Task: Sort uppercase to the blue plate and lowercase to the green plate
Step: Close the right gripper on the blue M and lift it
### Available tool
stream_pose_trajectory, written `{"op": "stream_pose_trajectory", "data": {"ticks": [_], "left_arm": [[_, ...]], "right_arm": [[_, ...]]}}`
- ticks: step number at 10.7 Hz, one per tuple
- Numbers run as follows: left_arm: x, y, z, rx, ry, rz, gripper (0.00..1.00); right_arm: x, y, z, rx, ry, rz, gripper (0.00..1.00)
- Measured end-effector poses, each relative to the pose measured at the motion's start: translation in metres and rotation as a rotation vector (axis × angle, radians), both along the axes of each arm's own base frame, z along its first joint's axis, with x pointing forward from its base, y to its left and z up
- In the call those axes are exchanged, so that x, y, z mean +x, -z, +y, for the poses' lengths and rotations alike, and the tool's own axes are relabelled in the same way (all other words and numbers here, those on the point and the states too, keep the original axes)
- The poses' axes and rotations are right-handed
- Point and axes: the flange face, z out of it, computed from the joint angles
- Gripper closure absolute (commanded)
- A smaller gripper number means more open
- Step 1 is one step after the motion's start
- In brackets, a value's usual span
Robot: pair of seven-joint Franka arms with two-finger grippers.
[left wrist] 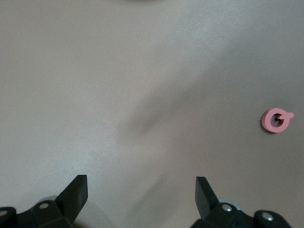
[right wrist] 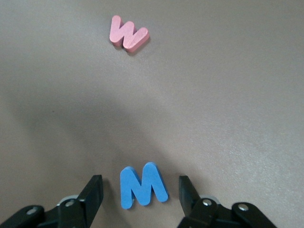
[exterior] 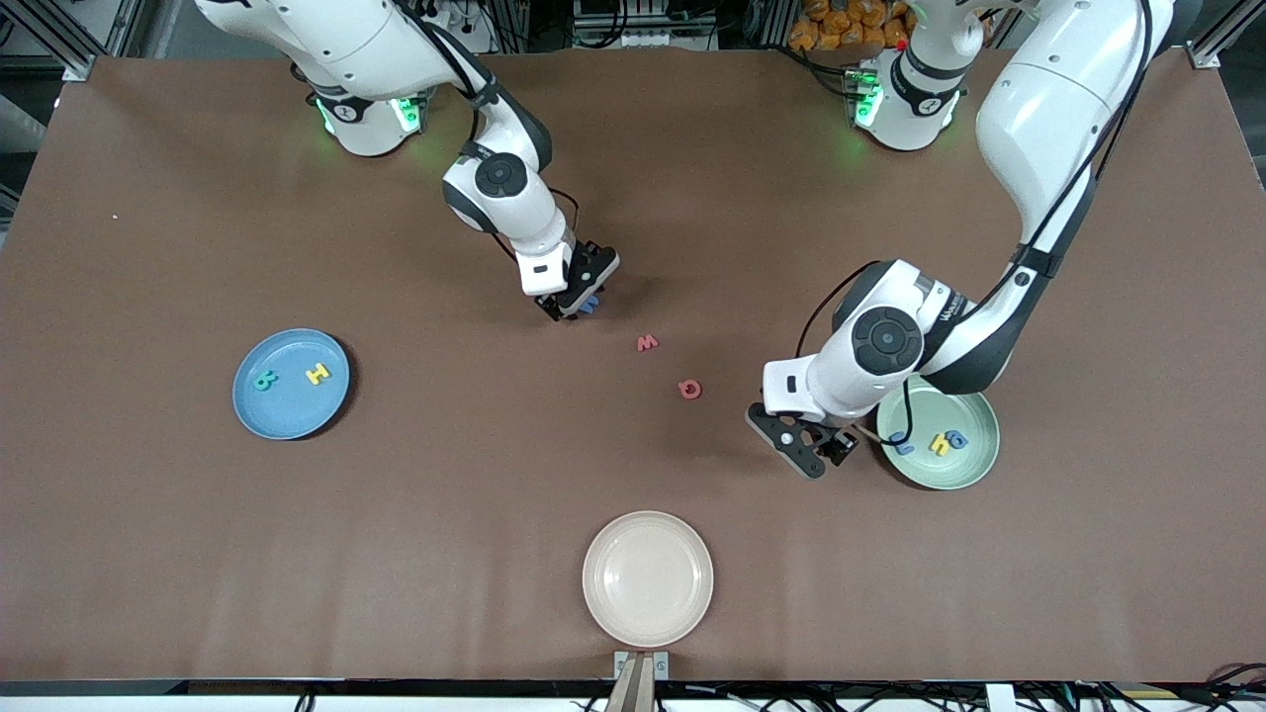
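The blue M [right wrist: 142,185] lies flat on the table between the fingers of my open right gripper [right wrist: 141,190], which does not touch it; in the front view the M [exterior: 588,308] peeks out under that gripper [exterior: 577,305]. The red w [exterior: 647,343] and the red Q [exterior: 689,389] lie on the table, nearer the front camera. The w [right wrist: 128,33] also shows in the right wrist view. The blue plate [exterior: 287,415] holds the teal R [exterior: 264,379] and yellow H [exterior: 317,374]. The green plate [exterior: 954,473] holds the yellow h [exterior: 940,445] and two blue letters [exterior: 956,438]. My left gripper [exterior: 806,447] is open and empty beside the green plate; its wrist view shows its open jaws [left wrist: 141,187] and the Q [left wrist: 276,119].
A cream plate [exterior: 648,578] sits near the table's front edge, midway between the blue and green plates. The left arm's forearm covers part of the green plate.
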Motion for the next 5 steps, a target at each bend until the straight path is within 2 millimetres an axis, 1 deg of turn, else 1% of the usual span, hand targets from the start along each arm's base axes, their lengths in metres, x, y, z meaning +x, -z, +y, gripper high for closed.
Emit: {"op": "stream_pose_trajectory", "data": {"ticks": [2,5], "left_arm": [[0.001,-0.0001,0.0021,0.0,-0.003,0.0,0.0],[0.0009,-0.0004,0.0019,0.0,-0.003,-0.001,0.0]], "right_arm": [[0.0028,-0.0005,0.0,0.002,0.003,-0.003,0.62],[0.0029,-0.0011,0.0021,0.005,0.001,-0.005,0.72]]}}
